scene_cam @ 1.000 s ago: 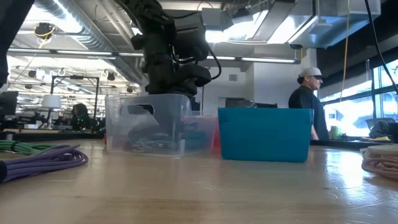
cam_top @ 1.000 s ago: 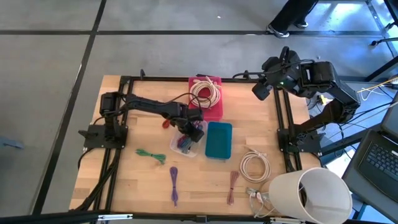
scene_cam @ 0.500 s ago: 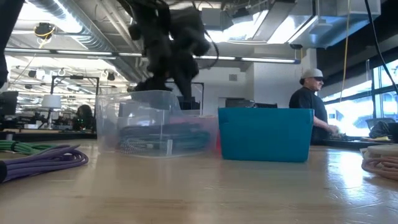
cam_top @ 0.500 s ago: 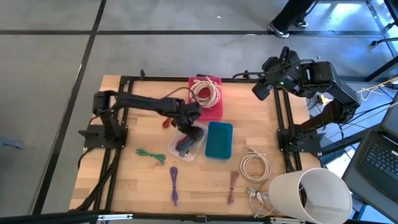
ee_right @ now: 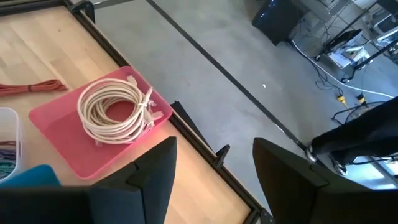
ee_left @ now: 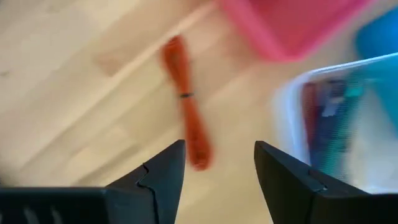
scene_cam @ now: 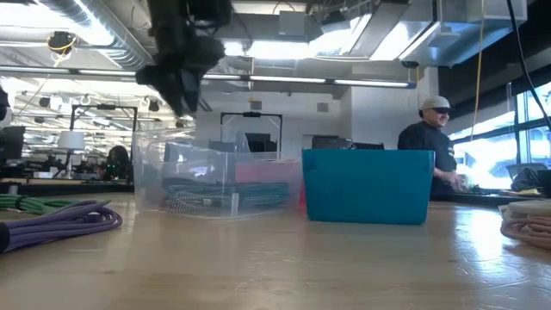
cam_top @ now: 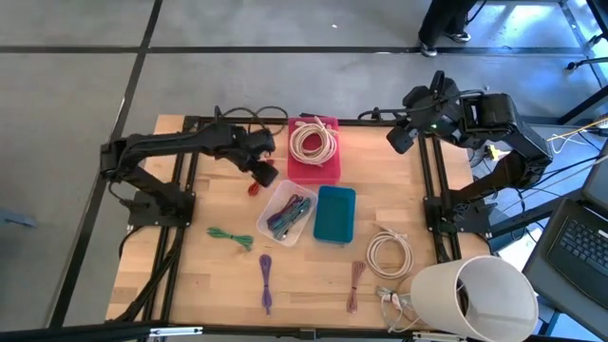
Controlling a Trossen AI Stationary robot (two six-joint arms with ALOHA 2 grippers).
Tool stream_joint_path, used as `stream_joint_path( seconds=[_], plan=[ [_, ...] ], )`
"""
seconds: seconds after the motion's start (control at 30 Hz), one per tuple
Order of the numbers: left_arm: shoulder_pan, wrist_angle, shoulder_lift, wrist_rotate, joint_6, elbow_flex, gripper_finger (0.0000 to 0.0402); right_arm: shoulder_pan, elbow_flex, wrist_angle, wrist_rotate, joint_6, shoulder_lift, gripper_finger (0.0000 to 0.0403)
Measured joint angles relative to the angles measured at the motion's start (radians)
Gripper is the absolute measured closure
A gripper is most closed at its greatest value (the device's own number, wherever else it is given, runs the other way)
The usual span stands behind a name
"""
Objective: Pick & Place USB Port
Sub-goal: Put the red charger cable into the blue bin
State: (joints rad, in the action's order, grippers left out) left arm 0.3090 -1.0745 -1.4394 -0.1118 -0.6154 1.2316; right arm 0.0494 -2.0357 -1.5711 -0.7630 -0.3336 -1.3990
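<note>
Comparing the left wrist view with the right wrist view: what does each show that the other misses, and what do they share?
Only the left wrist view shows the left gripper, open, above the wooden table, and the bundled cables inside the clear bin. Only the right wrist view shows the right gripper, open, the white cable coil lying in the pink tray, and the floor beyond the table's edge. Both show the orange cable on the table, part of the pink tray, the clear bin and the teal bin.
</note>
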Motion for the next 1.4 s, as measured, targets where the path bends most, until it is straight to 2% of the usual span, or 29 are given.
stream_joint_path(
  seconds=[0.13,0.3,0.43,0.6,1.07,1.17,1.3,1.33,1.4],
  plan=[
    [0.087,0.006,-0.033,0.024,0.094,-0.035,0.0217,0.0,0.0,0.0,0.0,-0.005,0.002,0.0188],
    [0.169,0.016,-0.097,0.084,0.135,-0.082,0.0217,0.0,0.0,0.0,0.031,-0.031,0.002,0.0188],
    [0.199,0.109,-0.134,0.125,0.141,-0.13,0.0217,0.0,0.0,0.0,0.05,-0.033,0.002,0.0188],
    [0.203,0.227,-0.184,0.192,0.134,-0.162,0.0217,0.0,0.0,0.0,0.049,-0.033,0.002,0.0188],
    [0.203,0.317,-0.378,0.201,0.149,-0.162,0.0219,0.0,0.0,0.0,0.049,-0.025,0.002,0.0188],
    [0.203,0.304,-0.392,0.206,0.169,-0.16,0.0248,0.0,0.0,0.0,0.049,-0.025,0.002,0.0188],
    [0.21,0.291,-0.353,0.223,0.2,-0.167,0.0361,0.0,0.0,0.0,0.049,-0.022,0.002,0.0188],
    [0.216,0.268,-0.322,0.235,0.206,-0.169,0.0376,0.0,0.0,0.0,0.049,-0.022,0.002,0.0188],
    [0.23,0.228,-0.246,0.233,0.211,-0.167,0.038,0.0,0.0,0.0,0.049,-0.022,0.002,0.0188]
  ],
)
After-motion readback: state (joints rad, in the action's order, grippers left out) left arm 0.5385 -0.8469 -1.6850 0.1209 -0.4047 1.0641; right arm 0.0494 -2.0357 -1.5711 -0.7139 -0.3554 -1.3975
